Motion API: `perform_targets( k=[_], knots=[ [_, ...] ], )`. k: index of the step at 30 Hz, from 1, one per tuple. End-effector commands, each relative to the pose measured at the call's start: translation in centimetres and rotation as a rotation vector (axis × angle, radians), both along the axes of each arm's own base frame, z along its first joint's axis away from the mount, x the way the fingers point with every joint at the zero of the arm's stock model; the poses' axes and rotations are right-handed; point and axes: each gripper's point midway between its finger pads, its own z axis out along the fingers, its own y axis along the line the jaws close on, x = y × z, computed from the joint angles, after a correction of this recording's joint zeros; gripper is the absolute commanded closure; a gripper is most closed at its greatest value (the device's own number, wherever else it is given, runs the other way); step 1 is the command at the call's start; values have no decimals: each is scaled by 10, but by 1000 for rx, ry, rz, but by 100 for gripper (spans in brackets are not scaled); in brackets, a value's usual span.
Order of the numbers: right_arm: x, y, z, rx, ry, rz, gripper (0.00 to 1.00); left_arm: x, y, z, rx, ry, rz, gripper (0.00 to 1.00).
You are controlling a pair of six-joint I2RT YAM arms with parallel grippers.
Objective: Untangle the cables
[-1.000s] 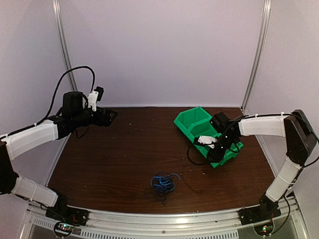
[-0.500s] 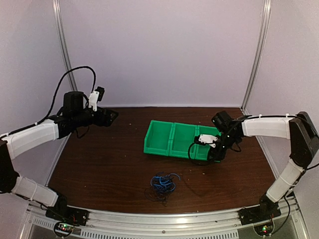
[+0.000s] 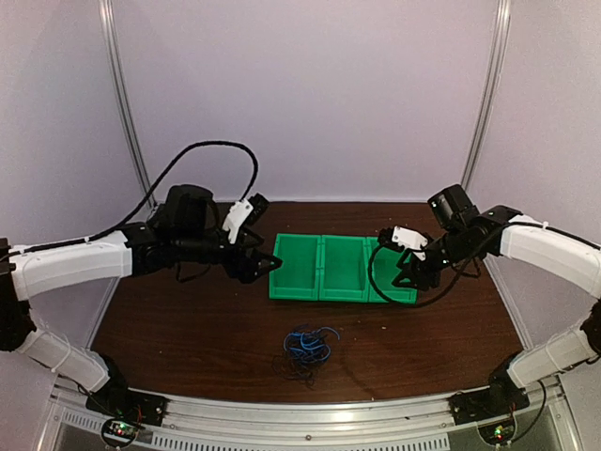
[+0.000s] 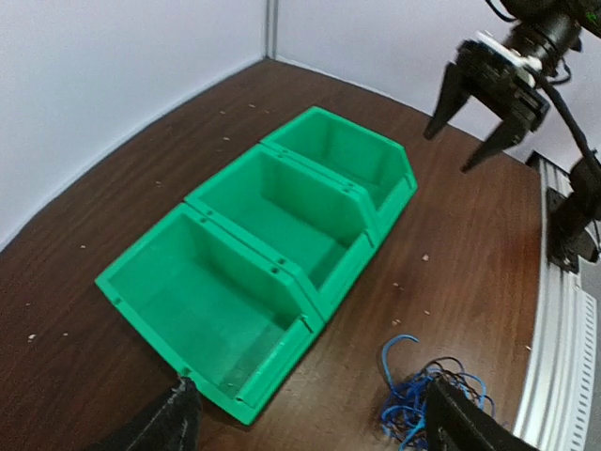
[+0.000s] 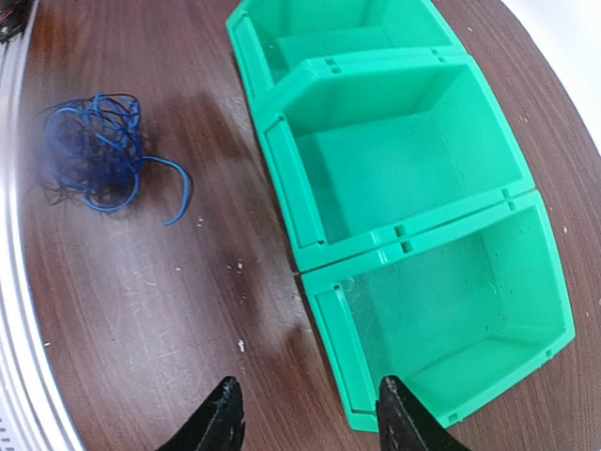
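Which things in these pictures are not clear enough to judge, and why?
- Top view: the cables are too small and blurred to count or to follow their crossings.
- Left wrist view: the cables are cut by the bottom edge and partly hidden behind the left fingers.
- Top view: the right end of the bin is partly hidden by the right fingers.

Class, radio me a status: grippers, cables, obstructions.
Both open, empty: left gripper, right gripper at the ends of the green bins. Cables tangled, untouched, near edge. Nothing blocking them.
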Motion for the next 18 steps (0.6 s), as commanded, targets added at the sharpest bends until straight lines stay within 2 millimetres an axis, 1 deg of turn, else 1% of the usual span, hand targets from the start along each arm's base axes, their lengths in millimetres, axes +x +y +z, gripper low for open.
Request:
perform_targets(
  k=[1, 3, 5, 8, 11, 12, 13, 15, 18],
  knots=[
    [-25, 24, 13, 120, 56, 153, 53, -43, -12, -12, -14, 97, -144, 18],
    [-24, 35, 17, 154, 39, 189, 57, -65, -11, -17, -47, 140, -191, 19],
    [-24, 49, 17, 186, 32, 233, 62, -86, -10, -30, -59, 195, -233, 19],
    [-28, 76, 14, 229, 54, 310, 66, -102, -7, -49, -82, 259, -228, 22],
    [-36, 109, 2, 244, 108, 384, 67, -119, -3, -57, -155, 279, -251, 22],
    [-38, 120, -1, 244, 121, 410, 67, -124, -2, -56, -180, 270, -268, 22],
    [-42, 130, -7, 236, 139, 432, 67, -127, 0, -58, -194, 265, -272, 21],
    [-47, 146, -14, 231, 173, 467, 68, -125, 3, -56, -202, 237, -240, 21],
    [-55, 163, -23, 242, 230, 511, 66, -121, 4, -50, -232, 225, -202, 22]
  ],
)
